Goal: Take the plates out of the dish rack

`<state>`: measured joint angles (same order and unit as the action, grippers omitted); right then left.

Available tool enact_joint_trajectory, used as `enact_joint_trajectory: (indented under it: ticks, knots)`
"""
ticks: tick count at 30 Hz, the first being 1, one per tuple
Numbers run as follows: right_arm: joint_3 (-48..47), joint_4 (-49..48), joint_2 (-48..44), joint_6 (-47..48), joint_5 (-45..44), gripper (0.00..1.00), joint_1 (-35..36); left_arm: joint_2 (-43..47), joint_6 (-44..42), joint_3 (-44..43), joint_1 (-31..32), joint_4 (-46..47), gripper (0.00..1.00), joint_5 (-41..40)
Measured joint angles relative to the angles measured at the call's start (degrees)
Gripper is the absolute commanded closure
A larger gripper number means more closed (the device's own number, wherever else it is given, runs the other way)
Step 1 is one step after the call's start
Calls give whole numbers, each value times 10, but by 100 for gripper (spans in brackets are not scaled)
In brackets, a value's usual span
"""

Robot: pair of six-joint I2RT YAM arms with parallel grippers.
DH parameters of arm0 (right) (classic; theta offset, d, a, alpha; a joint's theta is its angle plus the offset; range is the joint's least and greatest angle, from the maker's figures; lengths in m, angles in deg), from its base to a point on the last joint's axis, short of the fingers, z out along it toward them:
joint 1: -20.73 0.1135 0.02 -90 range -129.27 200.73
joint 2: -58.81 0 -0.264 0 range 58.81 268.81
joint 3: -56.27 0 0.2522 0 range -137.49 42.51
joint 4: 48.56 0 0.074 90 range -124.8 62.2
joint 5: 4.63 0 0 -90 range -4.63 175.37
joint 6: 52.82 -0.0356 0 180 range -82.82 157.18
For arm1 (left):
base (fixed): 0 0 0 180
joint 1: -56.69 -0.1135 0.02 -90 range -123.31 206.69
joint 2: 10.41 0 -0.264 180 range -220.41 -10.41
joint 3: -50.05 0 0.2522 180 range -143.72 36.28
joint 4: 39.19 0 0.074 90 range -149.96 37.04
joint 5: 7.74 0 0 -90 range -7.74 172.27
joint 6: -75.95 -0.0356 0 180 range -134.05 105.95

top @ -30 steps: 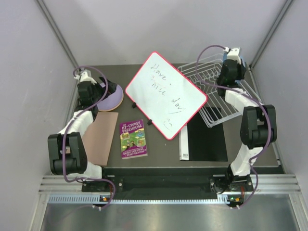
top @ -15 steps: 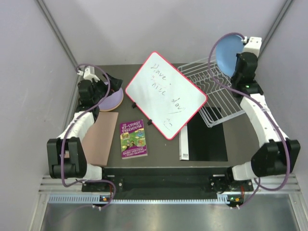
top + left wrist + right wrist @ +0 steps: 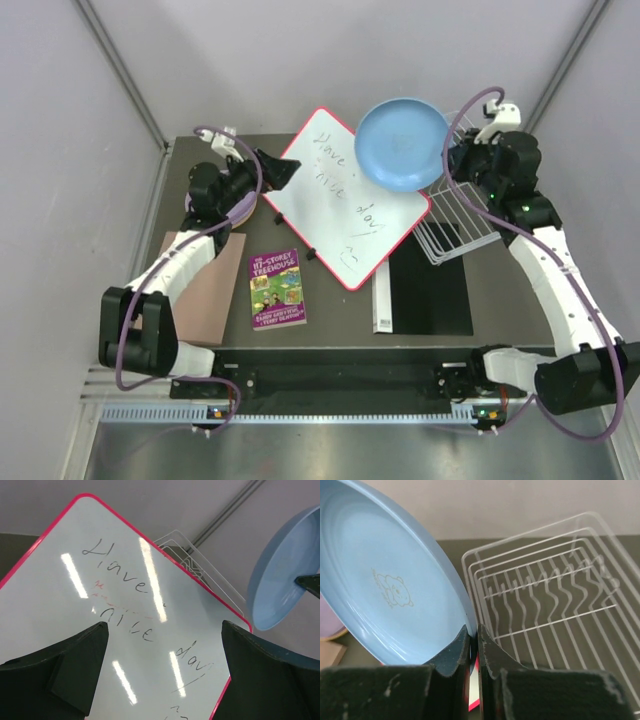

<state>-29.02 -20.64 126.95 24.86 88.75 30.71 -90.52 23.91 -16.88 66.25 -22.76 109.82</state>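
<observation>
From the top external camera, the right tool (image 3: 446,160) was clenched on the right rim of the light blue plate (image 3: 402,143). The plate was held in the air, tilted with its hollow face toward the camera, over the far right edge of the whiteboard (image 3: 345,205). The dish rack (image 3: 465,218) sat on the worktop (image 3: 490,300) just beside the whiteboard's right edge. The left tool (image 3: 276,169) was released, its fingers spread wide above the whiteboard's left corner. A lilac plate (image 3: 243,209) lay flat under the left arm, and a book (image 3: 277,288) lay nearer the arm bases.

From the left wrist camera, the left tool (image 3: 163,627) stood wide apart with nothing between its fingers. It faced the whiteboard (image 3: 120,595), with the light blue plate (image 3: 280,580) at the right and white rack wire (image 3: 192,562) behind the board.

From the right wrist camera, the right tool (image 3: 473,639) pinched the rim of the light blue plate (image 3: 385,580). The dish rack (image 3: 555,605) lay to the right.
</observation>
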Motion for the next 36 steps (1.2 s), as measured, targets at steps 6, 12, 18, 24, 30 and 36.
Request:
enact_joint_trajectory:
  ticks: [6, 12, 18, 24, 30, 36]
  knots:
    - [15, 11, 14, -21, 39, 100, 50, -2, -22, -24, 67, 18, 1, -17]
    - [15, 8, 33, -29, 49, 100, 80, -22, -48, -49, 125, 30, 1, -36]
    - [15, 0, 43, -36, 58, 100, 96, -45, -70, -60, 156, 27, 94, -52]
    - [15, -10, 44, -38, 57, 90, 98, -49, -82, -61, 158, 26, 100, -71]
    - [18, -21, 44, -38, 52, 34, 98, -43, -112, -57, 159, 9, 100, -120]
    - [33, -21, 19, -12, -7, 29, 85, 3, -130, -54, 90, -86, 100, -178]
